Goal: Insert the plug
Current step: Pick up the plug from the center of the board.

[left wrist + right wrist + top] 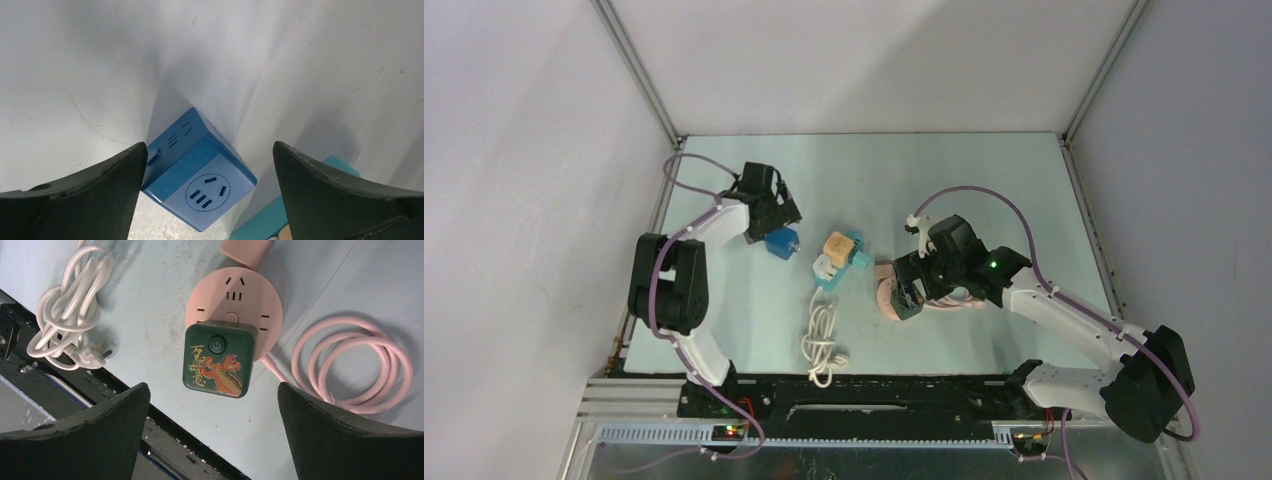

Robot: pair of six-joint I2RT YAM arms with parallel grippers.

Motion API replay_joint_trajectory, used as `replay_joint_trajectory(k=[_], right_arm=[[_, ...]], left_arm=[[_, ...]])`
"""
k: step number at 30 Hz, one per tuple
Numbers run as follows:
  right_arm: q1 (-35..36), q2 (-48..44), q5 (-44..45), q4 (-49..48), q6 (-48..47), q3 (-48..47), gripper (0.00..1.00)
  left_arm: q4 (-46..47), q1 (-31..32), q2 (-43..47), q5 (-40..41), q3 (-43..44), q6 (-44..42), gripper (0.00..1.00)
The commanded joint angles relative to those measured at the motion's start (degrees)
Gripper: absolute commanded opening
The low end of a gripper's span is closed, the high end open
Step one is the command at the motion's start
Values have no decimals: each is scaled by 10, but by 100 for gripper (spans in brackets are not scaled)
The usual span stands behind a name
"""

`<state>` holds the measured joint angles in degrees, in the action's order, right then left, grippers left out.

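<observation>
Both the left fingers [75, 195] and right fingers [90, 435] are released. The green plug block [218, 359] on the pink socket [260, 305] looks rigid, light and slick: pinch its flat sides.

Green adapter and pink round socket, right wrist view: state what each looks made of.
Green adapter: likely moulded plastic, matte dark green, with a printed gold-and-red dragon design. Pink round socket: likely smooth plastic, pale satin pink, moulded slots.
</observation>
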<state>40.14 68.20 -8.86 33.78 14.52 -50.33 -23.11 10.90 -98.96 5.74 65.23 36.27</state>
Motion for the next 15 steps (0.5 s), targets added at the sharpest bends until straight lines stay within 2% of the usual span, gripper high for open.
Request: replay_joint_trajectory(k=[1, 4, 8, 12, 15], right_arm=[[-1, -4, -5, -9, -8, 0, 100], [-1, -5, -1, -6, -10, 0, 99], [-1, -5, -5, -6, -11, 0, 99], [0, 3, -10, -9, -13, 0, 100], [3, 7, -15, -13, -14, 0, 100]], left_arm=[[-16, 13, -31, 0, 73, -49, 97], [-36, 32, -45, 16, 105, -74, 96], [-99, 64, -22, 159, 131, -67, 100], [-143, 65, 28, 223, 103, 14, 100], [-144, 63, 67, 212, 50, 80, 100]])
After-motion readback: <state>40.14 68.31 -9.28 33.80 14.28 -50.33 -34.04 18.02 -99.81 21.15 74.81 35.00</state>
